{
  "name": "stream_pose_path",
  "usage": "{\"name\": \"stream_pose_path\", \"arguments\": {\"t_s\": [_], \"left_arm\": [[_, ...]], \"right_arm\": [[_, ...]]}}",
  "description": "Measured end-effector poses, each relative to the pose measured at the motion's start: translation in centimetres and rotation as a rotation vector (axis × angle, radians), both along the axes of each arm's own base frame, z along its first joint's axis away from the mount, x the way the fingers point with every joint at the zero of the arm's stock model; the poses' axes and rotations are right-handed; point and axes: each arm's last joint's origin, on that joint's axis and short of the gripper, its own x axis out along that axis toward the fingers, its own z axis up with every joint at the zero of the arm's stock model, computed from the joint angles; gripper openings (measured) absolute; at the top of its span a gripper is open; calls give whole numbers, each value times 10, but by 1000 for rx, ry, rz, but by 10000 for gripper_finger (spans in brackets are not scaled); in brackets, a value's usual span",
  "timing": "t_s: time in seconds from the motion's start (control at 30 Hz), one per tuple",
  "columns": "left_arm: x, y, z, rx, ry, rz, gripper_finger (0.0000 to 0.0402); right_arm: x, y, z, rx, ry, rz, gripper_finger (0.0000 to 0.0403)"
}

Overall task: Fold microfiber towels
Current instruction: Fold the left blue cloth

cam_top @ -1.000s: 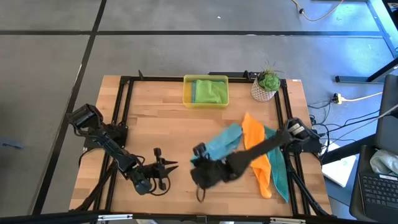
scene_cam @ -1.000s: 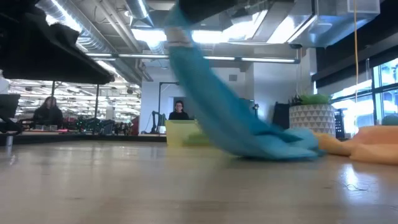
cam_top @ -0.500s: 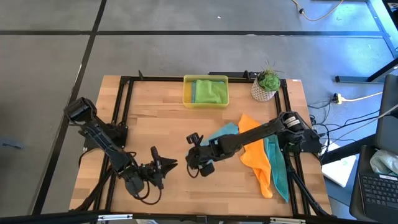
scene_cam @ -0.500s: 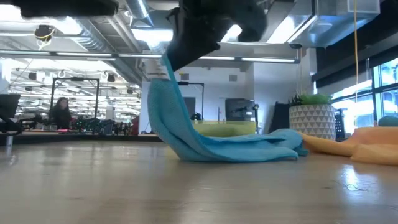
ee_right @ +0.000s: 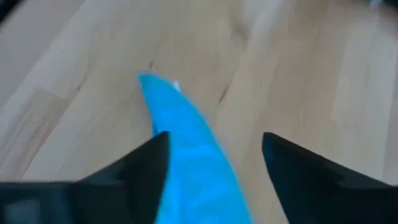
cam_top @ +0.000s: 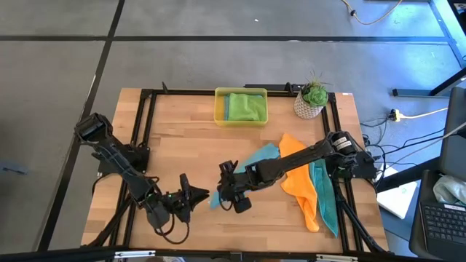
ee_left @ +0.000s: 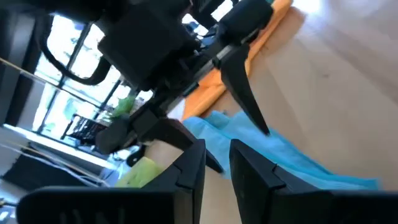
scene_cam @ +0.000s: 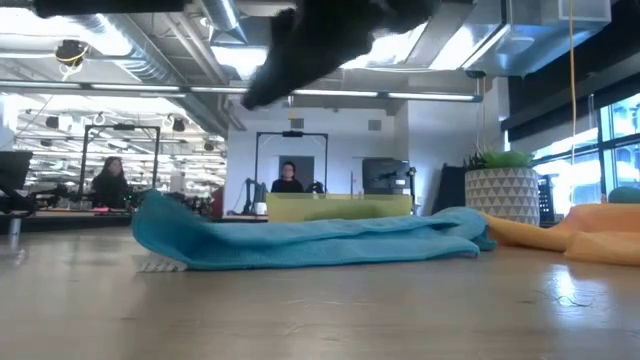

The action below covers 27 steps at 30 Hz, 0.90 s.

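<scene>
Dropped since the earlier frame, the teal towel point(scene_cam: 300, 243) no longer hangs from the right gripper point(cam_top: 231, 198); it now lies flat on the wooden table point(cam_top: 182, 145), stretched from the table's middle toward the near edge, its corner just left of the right gripper. Both arms have stayed near the front of the table. The right arm reaches from the right side across the towels, and its fingers point(ee_right: 146, 168) stand wide apart above the towel's corner, holding nothing. The left gripper point(cam_top: 191, 196) sits just left of that corner, pointing at it; its fingers point(ee_left: 252, 174) stand close together with a narrow gap, gripping nothing. An orange towel point(cam_top: 297, 171) lies crumpled right of centre, overlapping a second teal towel point(cam_top: 325, 200) at the right edge. A green towel point(cam_top: 244, 107) rests in the yellow tray point(cam_top: 218, 109) at the far side, with a potted plant point(cam_top: 312, 98) to its right.
</scene>
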Motion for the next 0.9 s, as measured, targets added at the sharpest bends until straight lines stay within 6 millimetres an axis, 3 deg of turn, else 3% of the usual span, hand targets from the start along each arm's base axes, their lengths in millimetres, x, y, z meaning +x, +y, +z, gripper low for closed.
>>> {"name": "stream_pose_path", "arguments": {"t_s": [0.13,0.3,0.47,0.63,0.9], "left_arm": [[-8,-4,-5,-65,11,0,67],[-6,6,-15,-157,91,23,67],[10,20,-24,-282,200,-5,67],[18,23,-35,-374,298,-48,67],[8,6,-33,-248,321,-201,66]], "right_arm": [[-22,5,-12,25,204,-201,314],[-52,14,-39,14,390,-365,316],[-61,4,-56,-201,315,-463,300],[-63,-4,-64,-160,316,-579,280],[-80,7,-73,-208,381,-545,267]]}}
